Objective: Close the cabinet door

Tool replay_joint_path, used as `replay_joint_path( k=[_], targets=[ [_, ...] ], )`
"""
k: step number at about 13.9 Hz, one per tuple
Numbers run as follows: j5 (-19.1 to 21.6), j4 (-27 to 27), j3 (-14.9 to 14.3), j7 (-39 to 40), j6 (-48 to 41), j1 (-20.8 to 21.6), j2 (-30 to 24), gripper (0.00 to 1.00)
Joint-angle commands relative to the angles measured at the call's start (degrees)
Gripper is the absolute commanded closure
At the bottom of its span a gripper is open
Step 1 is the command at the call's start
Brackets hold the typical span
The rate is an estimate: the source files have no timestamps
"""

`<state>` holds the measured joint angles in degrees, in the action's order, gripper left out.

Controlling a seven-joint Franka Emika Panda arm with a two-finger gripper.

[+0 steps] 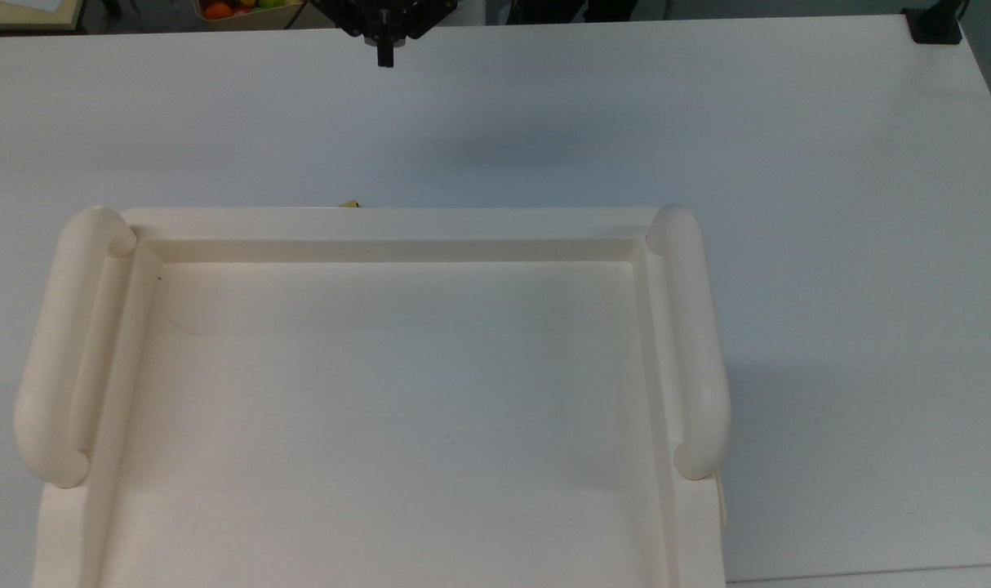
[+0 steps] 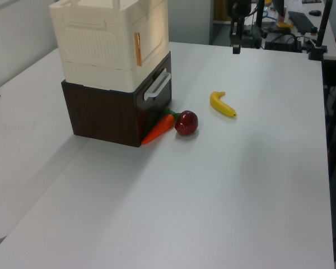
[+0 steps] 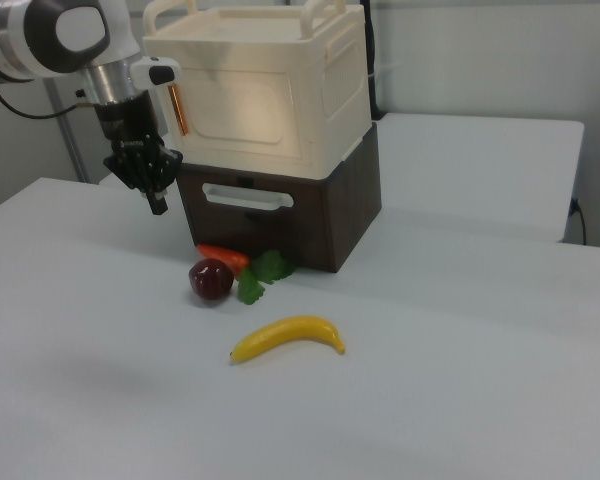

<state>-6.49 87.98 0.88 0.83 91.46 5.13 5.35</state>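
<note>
The big white surface (image 2: 257, 168) holds the cream cabinet (image 3: 270, 95), which sits on a dark brown box with a white handle (image 3: 280, 215), and its cabinet door (image 3: 242, 110) lies flat against the front with an orange handle (image 3: 178, 110) at the right view's left edge. In front of the box lie a carrot (image 2: 158, 129), a red apple (image 2: 186, 123) and a yellow banana (image 2: 222, 105), and past the surface's far edge the left view shows stands and a desk with dark gear. The hand (image 3: 158, 205) hangs above the surface, apart from the cabinet, pinched together and holding nothing.
</note>
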Motion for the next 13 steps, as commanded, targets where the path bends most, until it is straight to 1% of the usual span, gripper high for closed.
replay_joint_path(
  k=[1,2,4,5,6,13],
  targets=[
    [-0.45,2.29,-0.7,0.49,-0.67,-0.47,-2.28,0.77],
    [-0.45,2.29,-0.7,0.75,-0.58,-0.99,-2.36,0.69],
    [-0.36,2.11,-0.7,0.4,-0.67,-1.17,-2.54,0.28],
    [-0.36,2.28,-0.7,0.14,-0.67,-1.17,-2.71,0.12],
    [-0.36,2.29,-0.7,0.14,-0.67,-1.17,-2.72,0.01],
    [-0.19,2.11,-0.62,-0.12,0.21,-1.17,-2.28,0.0]
  ],
)
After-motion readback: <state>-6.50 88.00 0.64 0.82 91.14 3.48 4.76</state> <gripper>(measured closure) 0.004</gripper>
